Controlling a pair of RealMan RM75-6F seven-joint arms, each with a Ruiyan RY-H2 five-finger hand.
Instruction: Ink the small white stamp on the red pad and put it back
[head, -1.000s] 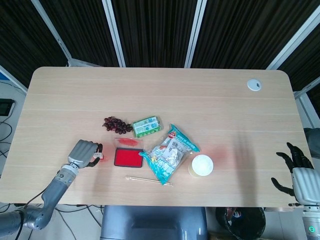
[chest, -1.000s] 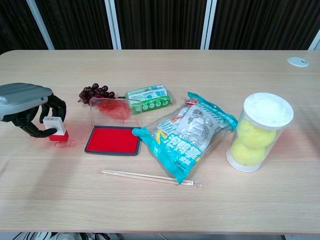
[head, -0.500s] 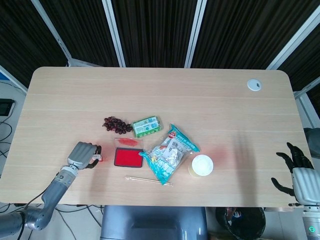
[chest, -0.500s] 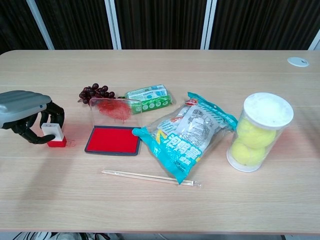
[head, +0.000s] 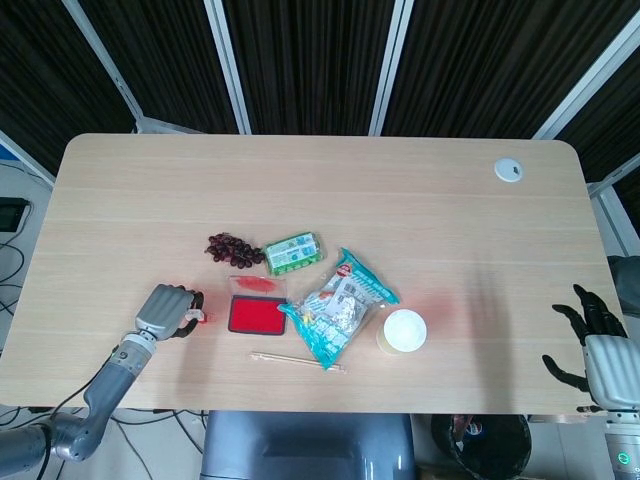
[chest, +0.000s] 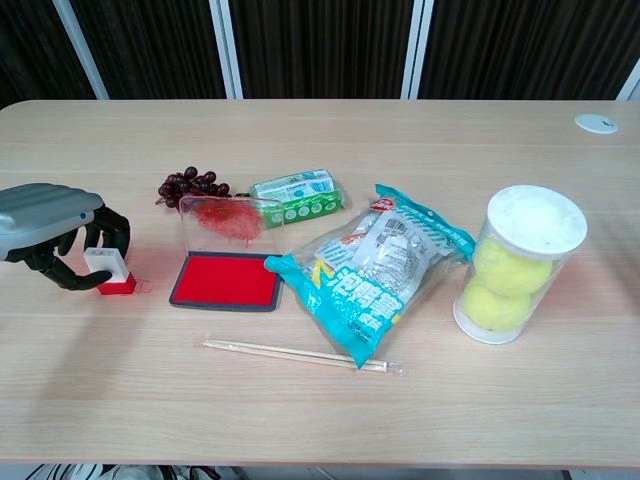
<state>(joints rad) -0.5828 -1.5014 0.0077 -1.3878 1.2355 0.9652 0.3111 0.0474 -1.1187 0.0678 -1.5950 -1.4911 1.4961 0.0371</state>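
Left hand (chest: 55, 235) sits at the near left of the table (chest: 330, 130), fingers curled round the small white stamp (chest: 103, 267), pinching its white block; we judge the red base is touching or just above the tabletop. We note the open red ink pad (chest: 226, 281) lies just beside the stamp on its right, toward the table centre, long axis left-right. Left hand is plainly the nearer one. Right hand (head: 590, 345) hangs spread and empty at the far right edge, well apart.
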